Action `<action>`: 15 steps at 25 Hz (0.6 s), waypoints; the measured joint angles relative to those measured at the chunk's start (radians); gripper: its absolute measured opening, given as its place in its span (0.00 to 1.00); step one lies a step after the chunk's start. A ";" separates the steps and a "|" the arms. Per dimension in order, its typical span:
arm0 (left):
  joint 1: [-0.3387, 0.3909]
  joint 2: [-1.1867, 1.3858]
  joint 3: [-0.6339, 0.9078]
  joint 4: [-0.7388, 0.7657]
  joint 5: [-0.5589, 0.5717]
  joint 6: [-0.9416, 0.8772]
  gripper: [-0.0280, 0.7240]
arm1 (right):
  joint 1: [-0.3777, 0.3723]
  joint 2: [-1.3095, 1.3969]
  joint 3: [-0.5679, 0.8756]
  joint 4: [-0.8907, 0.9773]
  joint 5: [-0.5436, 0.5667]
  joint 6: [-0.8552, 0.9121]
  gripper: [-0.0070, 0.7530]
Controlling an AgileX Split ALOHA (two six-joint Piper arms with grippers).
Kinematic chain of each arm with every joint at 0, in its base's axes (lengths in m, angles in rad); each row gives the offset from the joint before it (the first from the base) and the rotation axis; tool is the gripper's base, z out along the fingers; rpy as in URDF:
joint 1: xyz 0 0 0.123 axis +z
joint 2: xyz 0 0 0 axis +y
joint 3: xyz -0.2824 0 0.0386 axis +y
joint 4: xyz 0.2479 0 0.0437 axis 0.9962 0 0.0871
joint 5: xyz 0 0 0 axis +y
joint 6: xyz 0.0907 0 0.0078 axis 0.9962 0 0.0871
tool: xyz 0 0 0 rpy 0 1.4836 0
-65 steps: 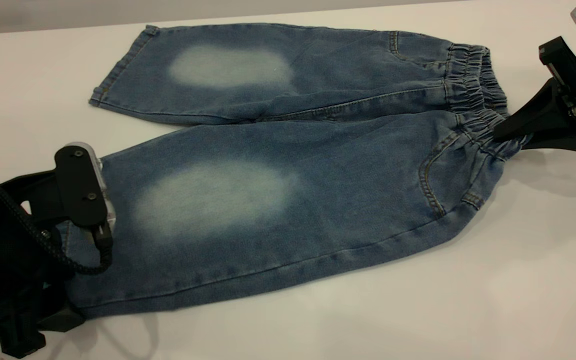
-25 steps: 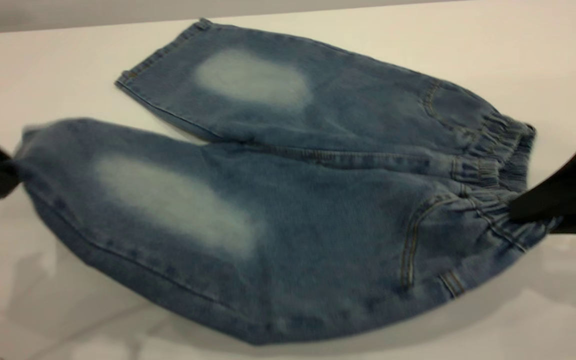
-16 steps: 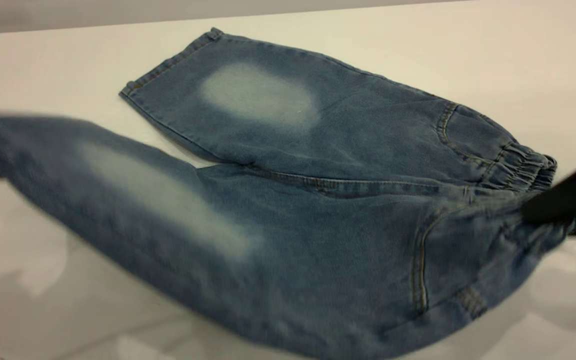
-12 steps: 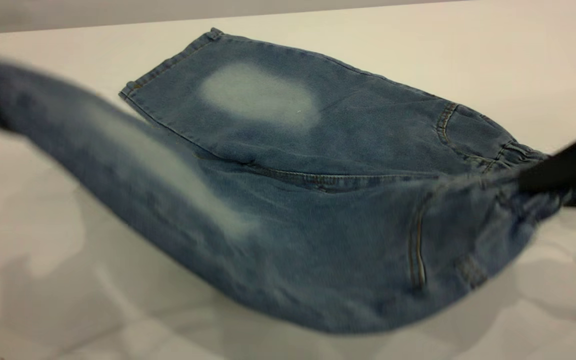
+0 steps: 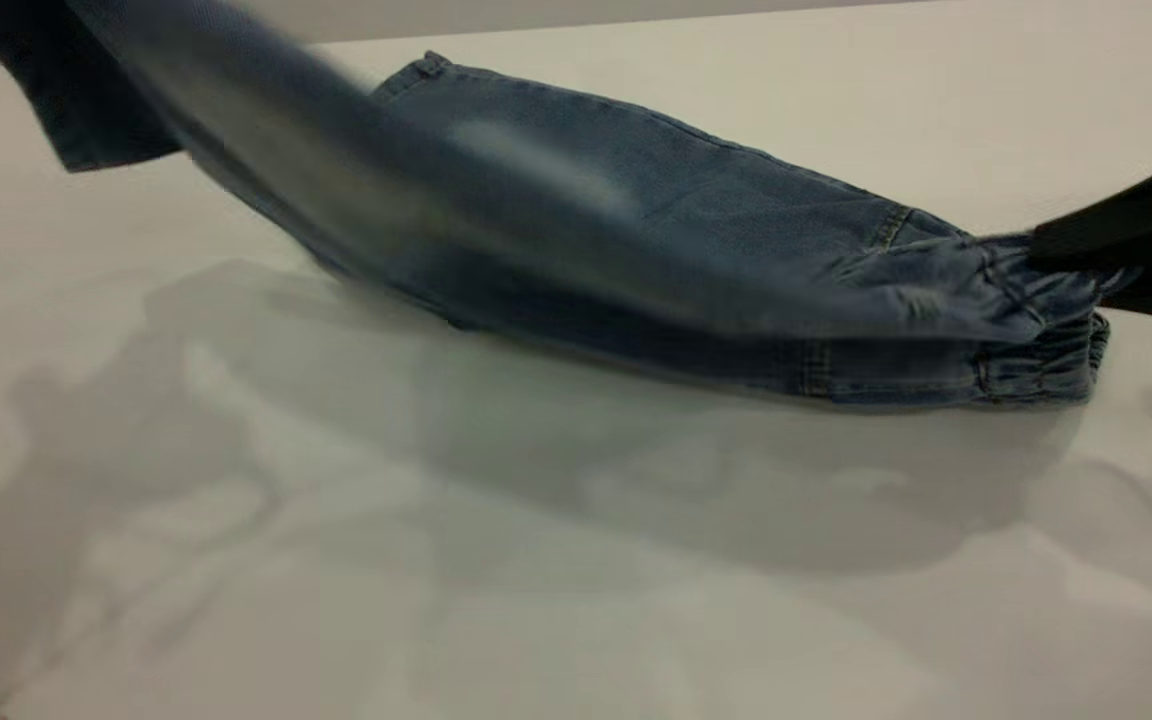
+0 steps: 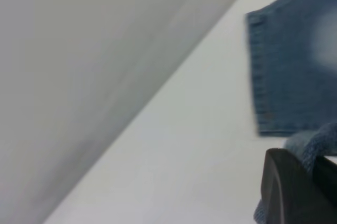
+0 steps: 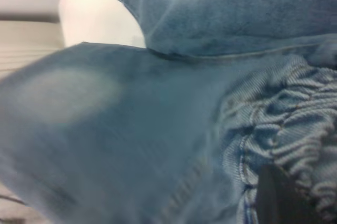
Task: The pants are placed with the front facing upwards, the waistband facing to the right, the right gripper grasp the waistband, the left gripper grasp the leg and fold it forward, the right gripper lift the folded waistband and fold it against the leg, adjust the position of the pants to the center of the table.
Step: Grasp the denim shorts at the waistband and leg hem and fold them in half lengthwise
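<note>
The table point(image 5: 636, 560) fills most of the exterior frame, bare and pale across its lower half, with the pants point(image 5: 696, 210) stretched across the upper half from upper left to the right edge. This looks like the first fold, the near leg point(image 5: 266, 110) carried over the far one: it hangs lifted and blurred from the upper left corner down toward the waistband point(image 5: 1016, 300) at right centre, while the far leg lies flat on the table behind it. The right gripper point(image 5: 1046, 250) enters from the right edge as a dark wedge, closed on the gathered waistband and holding it just above the table. The left gripper point(image 6: 310, 174) is out of the exterior frame; in its wrist view, at lower right, denim is pinched at a dark finger point(image 6: 287, 190), so it appears clamped on the leg's hem. The next move should call for lowering the lifted leg onto the far one with hems and edges matched, both arms descending together. Motion blur softens the lifted leg, the far leg's knee patch is largely covered, and neither gripper's fingertips show clearly.
</note>
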 joint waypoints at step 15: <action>0.007 0.479 -0.364 0.078 -0.073 0.009 0.11 | 0.000 0.002 -0.186 0.006 -0.147 0.050 0.06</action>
